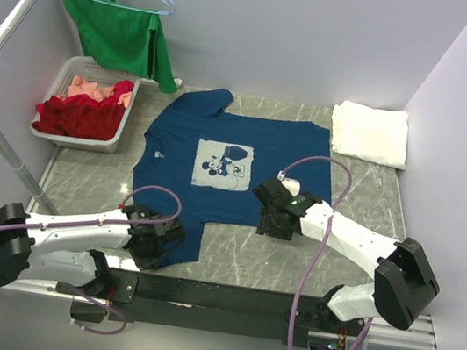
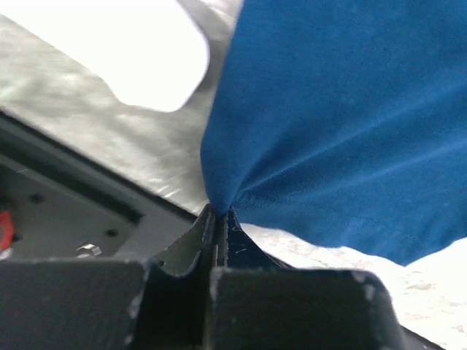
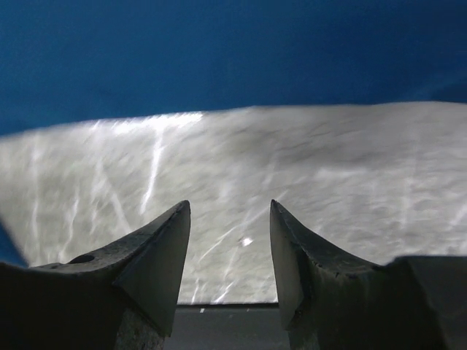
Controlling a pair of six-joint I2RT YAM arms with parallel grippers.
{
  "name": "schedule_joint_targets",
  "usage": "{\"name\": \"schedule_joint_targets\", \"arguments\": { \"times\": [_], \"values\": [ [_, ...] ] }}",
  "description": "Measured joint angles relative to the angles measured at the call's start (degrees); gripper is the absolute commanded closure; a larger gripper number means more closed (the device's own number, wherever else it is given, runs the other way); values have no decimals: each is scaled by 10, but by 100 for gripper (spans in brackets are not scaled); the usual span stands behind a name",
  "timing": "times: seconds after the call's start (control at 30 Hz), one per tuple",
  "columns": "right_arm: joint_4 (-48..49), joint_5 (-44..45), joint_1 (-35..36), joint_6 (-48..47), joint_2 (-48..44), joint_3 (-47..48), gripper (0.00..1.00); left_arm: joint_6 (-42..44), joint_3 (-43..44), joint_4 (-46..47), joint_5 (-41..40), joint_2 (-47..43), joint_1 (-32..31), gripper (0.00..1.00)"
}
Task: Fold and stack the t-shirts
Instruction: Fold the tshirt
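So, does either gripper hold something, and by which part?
The left gripper pinches the navy t-shirt by its near sleeve edge; the right gripper holds nothing.

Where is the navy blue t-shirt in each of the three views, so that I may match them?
Top external: navy t-shirt lies spread flat in the middle.
Left wrist: it fills the upper right; the shut left tool pinches its edge at bottom centre.
Right wrist: a blue band across the top, beyond the open right tool.
Shared landmark: the grey marbled table.
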Motion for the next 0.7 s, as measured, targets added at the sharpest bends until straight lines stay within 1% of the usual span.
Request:
{"name": "schedule_joint_targets", "arguments": {
  "times": [0.1, 0.3, 0.33, 0.43, 0.7],
  "values": [
    [-14, 12, -32, 12, 0, 0, 43, -10, 26, -50, -18, -5, -8, 99],
    [-39, 42, -121, 30, 0, 0, 41, -19, 131, -134, -64, -10, -18, 99],
    [-42, 47, -139, 32, 0, 0, 39, -19, 145, -144, -72, -9, -18, 99],
    [-49, 57, -181, 36, 0, 0, 37, -19, 177, -171, -95, -3, -18, 99],
    [-55, 57, -278, 43, 2, -16, 38, 10, 214, -190, -131, 13, -7, 99]
  ]
}}
